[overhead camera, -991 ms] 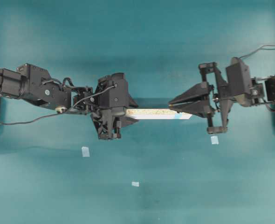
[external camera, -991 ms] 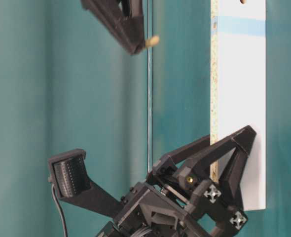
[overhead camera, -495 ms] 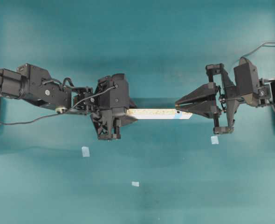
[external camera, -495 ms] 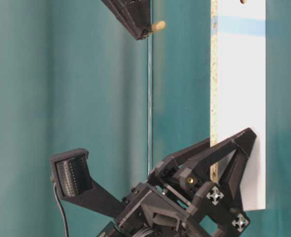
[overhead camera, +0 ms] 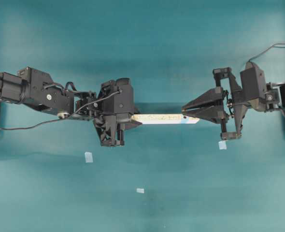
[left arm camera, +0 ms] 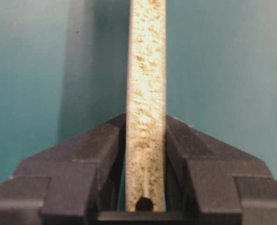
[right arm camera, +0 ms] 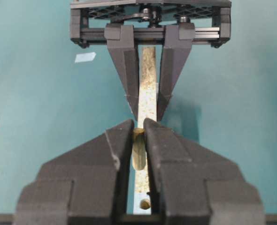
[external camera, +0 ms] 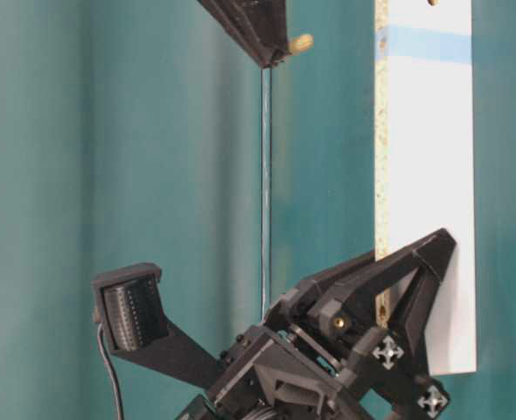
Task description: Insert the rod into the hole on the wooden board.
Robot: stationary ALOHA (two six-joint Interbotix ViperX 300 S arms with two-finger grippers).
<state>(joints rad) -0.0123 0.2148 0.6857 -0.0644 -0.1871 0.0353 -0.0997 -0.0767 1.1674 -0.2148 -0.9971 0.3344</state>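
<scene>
Your rod [right arm camera: 138,151] sits pinched between the fingers of your right hand [right arm camera: 138,125], its tip poking just past the fingertips, and in the table-level view the rod [external camera: 300,42] is clear of the board [external camera: 426,184], a gap between them. The board [overhead camera: 164,118] is on the table [overhead camera: 142,43] on its narrow edge, lying lengthwise between your two arms over the table's middle. The hole [right arm camera: 144,203] shows on the speckled edge just below the rod in the right wrist view, at the board's right end, where a blue band [external camera: 428,44] crosses the white face. Your right hand [overhead camera: 184,110] hovers right over that end. At the other end, your left hand [left arm camera: 145,140] has its fingers pressed against both faces of the board [left arm camera: 147,84], clamping it, with a dark hole [left arm camera: 143,204] showing between them. Three small pale tape squares [overhead camera: 88,157] lie on the table toward the near edge.
</scene>
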